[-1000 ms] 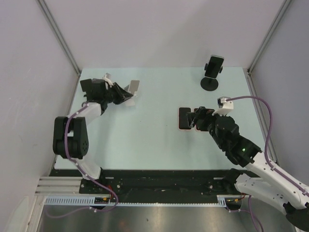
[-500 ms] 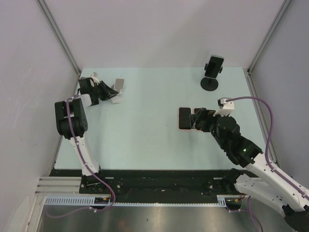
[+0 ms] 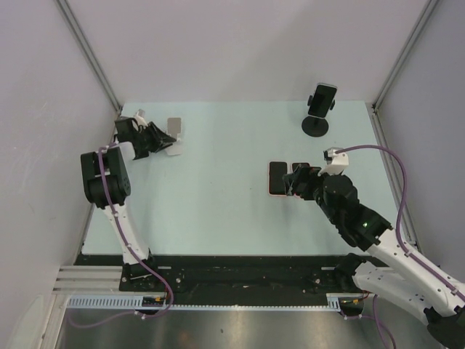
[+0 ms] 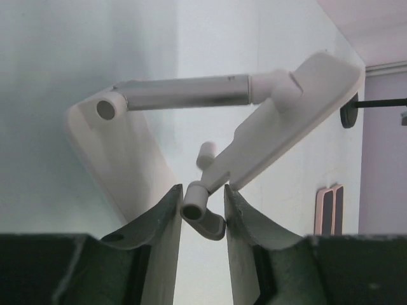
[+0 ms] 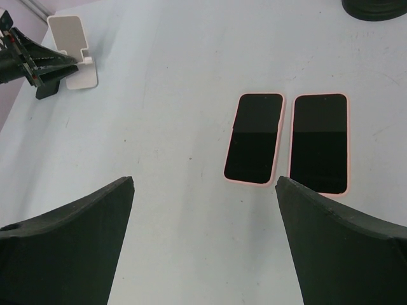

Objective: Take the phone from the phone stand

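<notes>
Table point(image 3: 218, 211): R gripper point(image 5: 205, 184) hangs w/ fingers wide apart over two pink-cased phones point(image 5: 254, 136) point(image 5: 319, 142), flat, side by side. L gripper point(image 4: 202, 190) opening around white stand point(image 4: 280, 121), far-left corner. Far-right, black stand point(image 3: 317, 125) w/ phone point(image 3: 322, 97) mounted upright.

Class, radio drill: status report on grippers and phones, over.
Left gripper opening at white stand. Right gripper open above two flat phones. One phone on black stand, nothing blocking.

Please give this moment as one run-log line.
left tool: opening at white stand | right tool: open near two phones | black stand: holds phone
</notes>
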Motion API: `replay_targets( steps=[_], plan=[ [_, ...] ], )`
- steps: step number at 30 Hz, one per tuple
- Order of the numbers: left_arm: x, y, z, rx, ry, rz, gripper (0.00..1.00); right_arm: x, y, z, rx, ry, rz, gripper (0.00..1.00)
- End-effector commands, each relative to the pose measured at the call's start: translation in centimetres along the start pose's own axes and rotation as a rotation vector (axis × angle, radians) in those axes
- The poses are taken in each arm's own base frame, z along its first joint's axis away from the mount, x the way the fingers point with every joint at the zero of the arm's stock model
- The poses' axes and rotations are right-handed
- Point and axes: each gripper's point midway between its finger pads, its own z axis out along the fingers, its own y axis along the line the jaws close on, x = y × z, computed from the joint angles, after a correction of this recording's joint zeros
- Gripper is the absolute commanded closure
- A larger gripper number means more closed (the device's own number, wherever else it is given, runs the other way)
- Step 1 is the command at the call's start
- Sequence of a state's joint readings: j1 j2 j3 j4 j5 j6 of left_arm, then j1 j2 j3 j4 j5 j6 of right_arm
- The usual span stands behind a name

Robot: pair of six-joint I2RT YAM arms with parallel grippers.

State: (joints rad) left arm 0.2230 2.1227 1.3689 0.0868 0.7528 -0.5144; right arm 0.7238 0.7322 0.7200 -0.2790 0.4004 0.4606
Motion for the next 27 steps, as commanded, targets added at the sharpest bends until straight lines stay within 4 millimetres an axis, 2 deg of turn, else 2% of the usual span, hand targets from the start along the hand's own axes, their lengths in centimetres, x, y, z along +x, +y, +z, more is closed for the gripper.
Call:
replay_targets(
  steps=[1,5,16,24,25,27],
  plan=[
    [0.0,1.3,-1.1,-0.05,-0.016,0.023,0.61,-0.6,0.2,-0.1,-0.013,-0.023,0.014,0.0],
    [-0.6,1.0,-1.6,-0.066,-0.037,0.04,0.5,-0.5,0.1,-0.4,-0.016,-0.021,0.018,0.0],
    [-1.2,1.3,-3.2,-0.157,-0.097,0.051,0.31,-0.6,-0.1,-1.0,-0.013,-0.025,0.026,0.0],
    [-2.2,-0.9,-4.9,-0.231,-0.182,0.103,0.17,-0.7,0.0,-1.0,-0.021,-0.027,0.032,0.0],
    [-2.3,-1.6,-5.1,-0.234,-0.192,0.116,0.16,-0.7,0.0,-1.1,-0.021,-0.027,0.032,0.01],
    [-2.5,-1.6,-5.4,-0.287,-0.219,0.132,0.12,-0.7,0.0,-1.1,-0.02,-0.025,0.032,0.01]
  ],
)
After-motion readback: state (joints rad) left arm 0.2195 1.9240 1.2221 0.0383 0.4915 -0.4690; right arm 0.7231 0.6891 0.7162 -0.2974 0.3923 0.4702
